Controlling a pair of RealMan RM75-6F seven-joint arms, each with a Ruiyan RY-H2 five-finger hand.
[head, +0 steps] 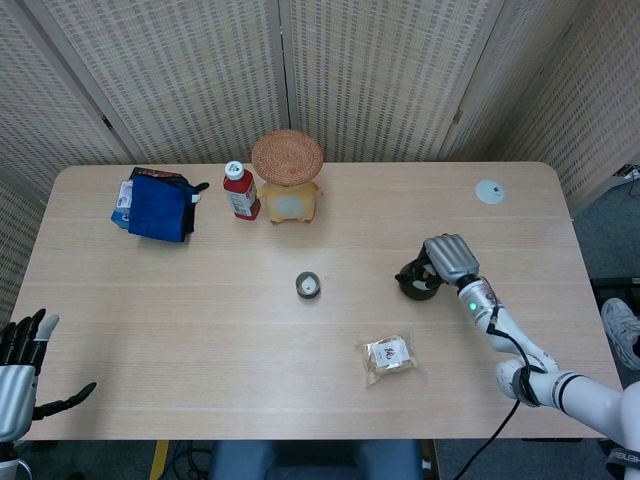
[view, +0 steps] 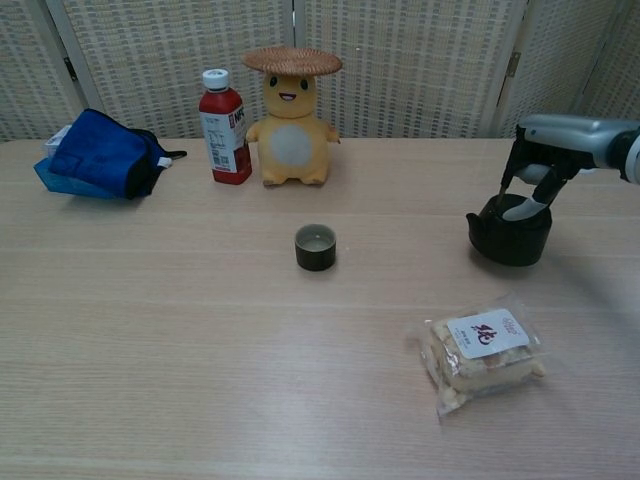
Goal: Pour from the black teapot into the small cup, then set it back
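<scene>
Matt black teapot (view: 510, 238); pale wood-grain table (view: 200, 330); glossy plastic snack packet (view: 482, 358).

Table (view: 150, 380) layout. The small cup (view: 316, 247) stands near the centre. Behind it, toward the far edge, the toy figure (view: 291, 115) stands with the bottle (view: 225, 127) just beside it on the left; the pouch (view: 101, 155) lies further left, well apart from the bottle. The teapot (view: 512, 232) sits to the right of the cup, under the right hand (view: 548, 160), whose fingers reach down onto its top. The snack packet (view: 482, 352) lies nearer the front edge, in front of the teapot. A small disc (head: 489, 191) lies at the far right. The left hand (head: 18, 372) hangs off the table's front left corner.
</scene>
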